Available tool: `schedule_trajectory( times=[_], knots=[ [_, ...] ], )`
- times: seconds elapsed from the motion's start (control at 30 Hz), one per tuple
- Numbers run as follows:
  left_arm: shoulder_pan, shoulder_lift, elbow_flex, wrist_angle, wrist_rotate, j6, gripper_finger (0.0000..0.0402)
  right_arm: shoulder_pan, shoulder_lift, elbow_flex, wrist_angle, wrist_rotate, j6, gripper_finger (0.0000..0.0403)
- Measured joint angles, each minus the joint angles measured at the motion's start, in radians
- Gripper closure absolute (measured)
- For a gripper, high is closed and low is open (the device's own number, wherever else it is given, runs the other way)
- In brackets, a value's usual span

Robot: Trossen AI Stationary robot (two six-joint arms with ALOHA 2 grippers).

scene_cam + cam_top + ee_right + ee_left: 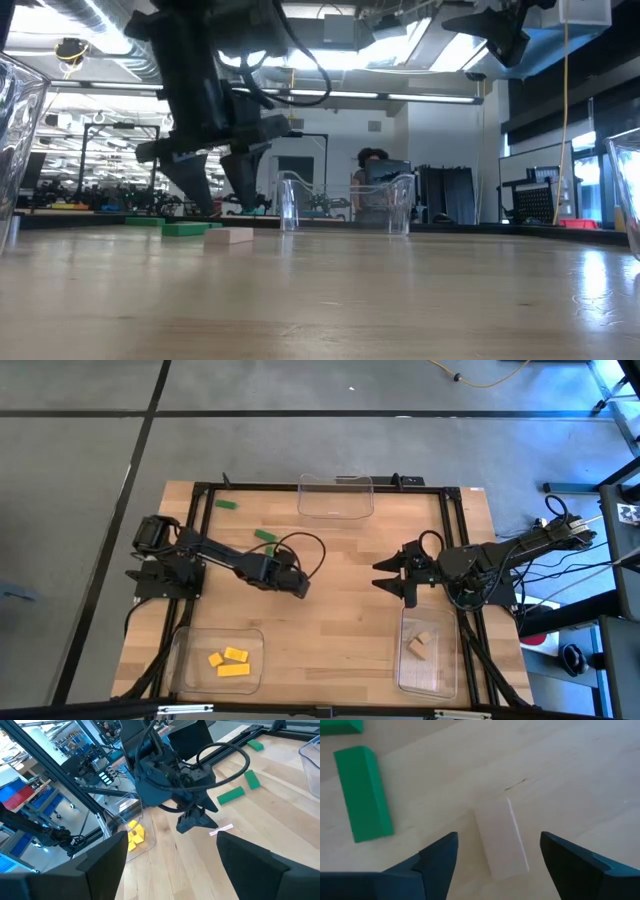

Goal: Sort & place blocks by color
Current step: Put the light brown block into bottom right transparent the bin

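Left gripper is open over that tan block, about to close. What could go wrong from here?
1. The tan block lies skewed between the left gripper fingers, so closing may twist or squirt it out rather than pinch it squarely.
2. A green block lies close beside it; a finger might nudge it on descent.
3. The tray holding tan blocks sits by the right gripper, so carrying across risks crowding that arm.

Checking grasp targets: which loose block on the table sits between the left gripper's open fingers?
The tan block, lying flat between the left gripper fingers. The green blocks lie off to the side.
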Motion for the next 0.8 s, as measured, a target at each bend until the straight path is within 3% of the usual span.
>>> schedule_trajectory(
  times=[0.57, 0.8],
  knots=[
    [0.024, 0.09, 0.0, 0.072, 0.072, -0.033, 0.0126, 0.0, 0.0, 0.0, -0.01, 0.002, 0.0, 0.0095],
    [0.023, 0.091, 0.0, 0.058, 0.064, -0.033, 0.0185, 0.0, 0.0, 0.0, -0.01, 0.003, 0.0, 0.0095]
  ],
)
